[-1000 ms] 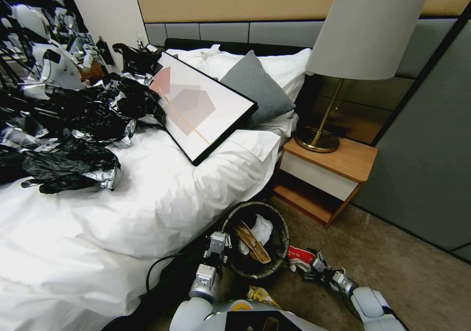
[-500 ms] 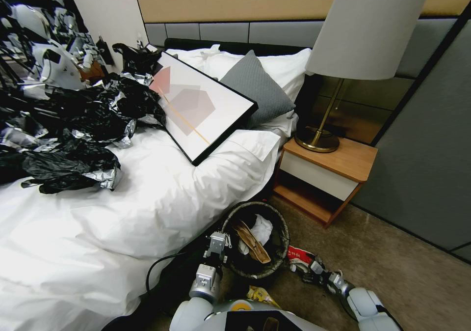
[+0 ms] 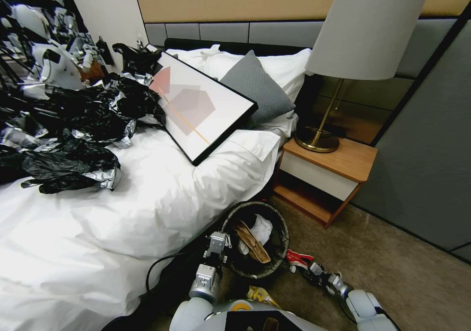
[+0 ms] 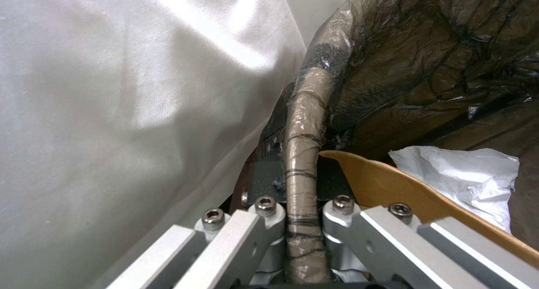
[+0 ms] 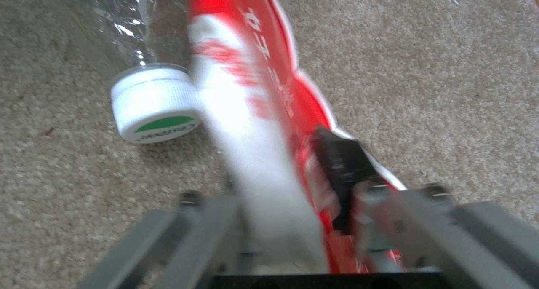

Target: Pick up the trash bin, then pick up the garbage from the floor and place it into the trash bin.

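Head view shows the right gripper (image 3: pixel 305 267) low on the carpet (image 3: pixel 392 267), closing its fingers on a red-and-white wrapper (image 3: pixel 297 258). A clear bottle (image 5: pixel 151 95) with a white cap lies just beside the wrapper. To the left, the left gripper (image 3: pixel 218 245) is clamped on the rim of the trash bin (image 3: pixel 255 272). Inside are brown paper (image 3: pixel 252 242) and white tissue (image 3: pixel 262 229). Farther off is the bed (image 3: pixel 147 198).

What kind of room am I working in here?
Most likely a hotel-style bedroom: a bed with white bedding and an upholstered headboard, a wooden nightstand with a brass lamp, and carpet underfoot.
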